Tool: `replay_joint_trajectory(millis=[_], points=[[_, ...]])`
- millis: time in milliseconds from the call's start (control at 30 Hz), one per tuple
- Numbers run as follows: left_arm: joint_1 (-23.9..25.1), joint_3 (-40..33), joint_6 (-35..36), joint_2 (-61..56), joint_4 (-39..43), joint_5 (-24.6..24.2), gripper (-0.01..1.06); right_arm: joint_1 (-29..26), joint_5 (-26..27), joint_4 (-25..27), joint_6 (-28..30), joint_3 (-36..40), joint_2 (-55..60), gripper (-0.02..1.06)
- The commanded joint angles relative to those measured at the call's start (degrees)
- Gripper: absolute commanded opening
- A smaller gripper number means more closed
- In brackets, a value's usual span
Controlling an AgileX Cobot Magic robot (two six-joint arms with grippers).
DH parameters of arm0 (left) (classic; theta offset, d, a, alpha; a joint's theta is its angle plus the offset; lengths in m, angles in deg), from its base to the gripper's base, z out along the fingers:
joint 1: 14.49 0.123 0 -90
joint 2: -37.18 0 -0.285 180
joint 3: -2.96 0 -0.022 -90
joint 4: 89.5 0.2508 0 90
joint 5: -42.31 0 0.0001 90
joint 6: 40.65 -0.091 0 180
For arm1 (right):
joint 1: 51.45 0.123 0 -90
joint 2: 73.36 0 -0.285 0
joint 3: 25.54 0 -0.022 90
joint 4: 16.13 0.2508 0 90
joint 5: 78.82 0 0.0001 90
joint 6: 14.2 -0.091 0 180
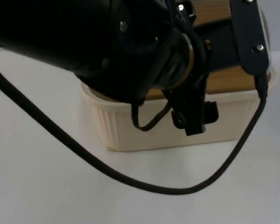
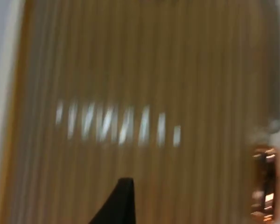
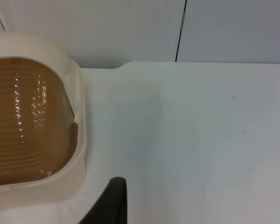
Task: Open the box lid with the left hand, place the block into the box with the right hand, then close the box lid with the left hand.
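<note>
The left gripper (image 1: 191, 122) hangs over the cream box (image 1: 144, 128), at about 12 o'clock from its front wall, close above the ribbed amber lid (image 2: 130, 93); whether it grips anything I cannot tell. By my reading this is the lid-opening step, and next it needs a hold on the lid's edge. The right arm waits, its gripper (image 3: 113, 205) at the box's 3 o'clock over the table (image 3: 200, 140); the left arm's bulk hides much of the box.

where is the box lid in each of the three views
Top view: the brown ribbed box lid lies on the cream box, behind the left arm.
Left wrist view: the lid seen close, ribs running lengthwise.
Right wrist view: the lid inside the cream rim.
Shared landmark: the box's cream rim.
</note>
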Motion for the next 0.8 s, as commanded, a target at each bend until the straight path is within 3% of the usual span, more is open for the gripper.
replay_joint_trajectory(millis=[0,233,300,333,500,533,567,600,767], points=[[-0.6,-0.3,4.5,0.7,3.8,-4.1,1.0,-0.2,-0.2,-0.3,0.4,-0.4,-0.2,1.01],[-2.6,-0.4,7.3,2.2,7.1,-5.6,0.69,-0.2,-0.4,-0.3,0.4,-0.4,-0.2,1.01],[-2.9,-0.4,7.9,2.3,6.7,-4.6,0.53,-0.2,-0.9,-0.3,0.4,-0.4,-0.2,1.01],[-2.9,-0.4,7.9,2.3,6.7,-4.6,0.53,-0.2,-0.9,-0.3,0.4,-0.4,-0.2,1.01],[-2.9,-0.4,7.9,2.9,2.7,-4.0,0.13,-0.2,-1.6,-0.4,0.4,-0.4,-0.2,1.01],[-2.9,-0.4,7.9,2.9,2.7,-4.0,0.13,-0.2,-1.6,-0.4,0.4,-0.4,-0.2,1.01],[-2.9,-0.4,7.9,2.9,2.6,-3.6,0.04,-0.2,-1.5,-0.4,0.4,-0.4,-0.2,1.01],[-2.9,-0.4,7.9,2.9,2.5,-3.0,0.0,-0.2,-1.5,-0.4,0.4,-0.4,-0.2,1.01],[-2.4,-0.4,8.1,2.9,1.8,-1.0,0.0,-0.2,-1.5,-0.5,0.4,-0.4,-0.2,1.01]])
